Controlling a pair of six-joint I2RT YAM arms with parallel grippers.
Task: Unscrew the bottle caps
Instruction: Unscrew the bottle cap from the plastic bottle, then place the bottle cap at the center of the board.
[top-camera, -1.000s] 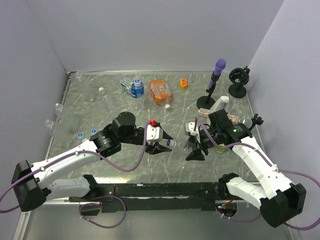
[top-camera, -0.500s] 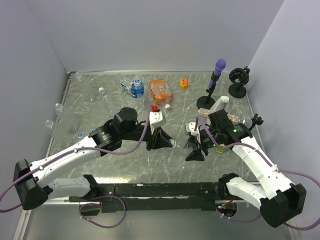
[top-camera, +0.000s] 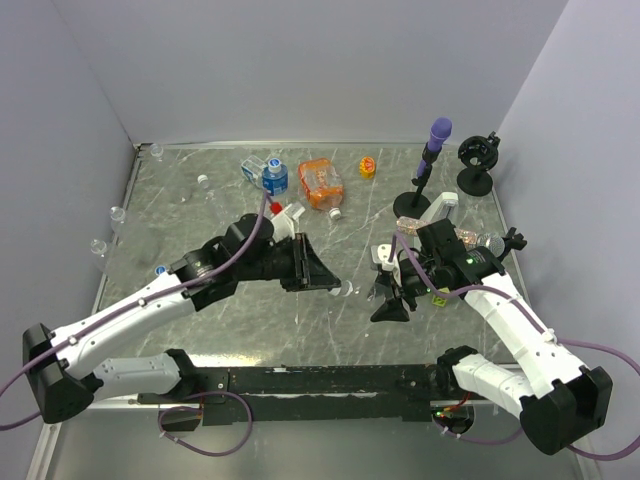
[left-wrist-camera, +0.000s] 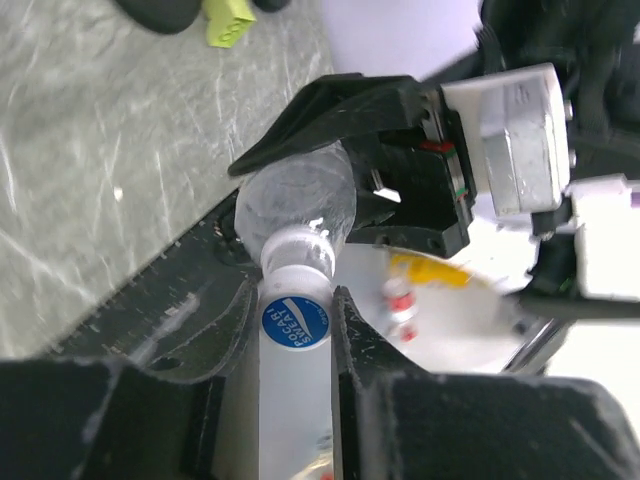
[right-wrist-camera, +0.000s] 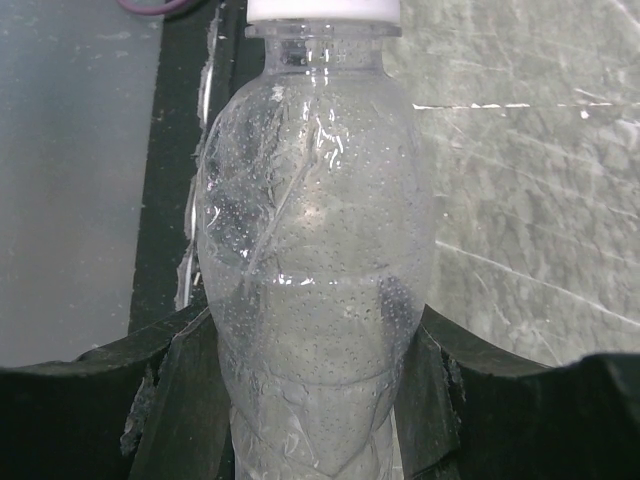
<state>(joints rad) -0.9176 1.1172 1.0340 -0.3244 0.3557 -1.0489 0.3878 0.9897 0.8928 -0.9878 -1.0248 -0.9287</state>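
A clear plastic bottle (right-wrist-camera: 315, 290) lies sideways in my right gripper (right-wrist-camera: 315, 400), which is shut on its body. Its white bottle cap (right-wrist-camera: 322, 10) points toward the left arm. In the left wrist view that cap (left-wrist-camera: 295, 300), with a blue round label on top, sits between the fingers of my left gripper (left-wrist-camera: 295, 312), which is shut on it. The bottle's shoulder (left-wrist-camera: 300, 200) shows just beyond. From above, the left gripper (top-camera: 335, 282) and right gripper (top-camera: 388, 298) meet mid-table. A loose blue cap (top-camera: 160, 269) lies at the left.
A blue-labelled bottle (top-camera: 272, 177) and an orange bottle (top-camera: 320, 183) lie at the back. Open clear bottles (top-camera: 115, 215) stand along the left wall. A purple-topped black stand (top-camera: 432, 150) and another black stand (top-camera: 475, 160) are at the back right.
My left wrist has rolled round at the bottle's mouth. Its jaws have shut on the cap. The right arm and its bottle have not moved.
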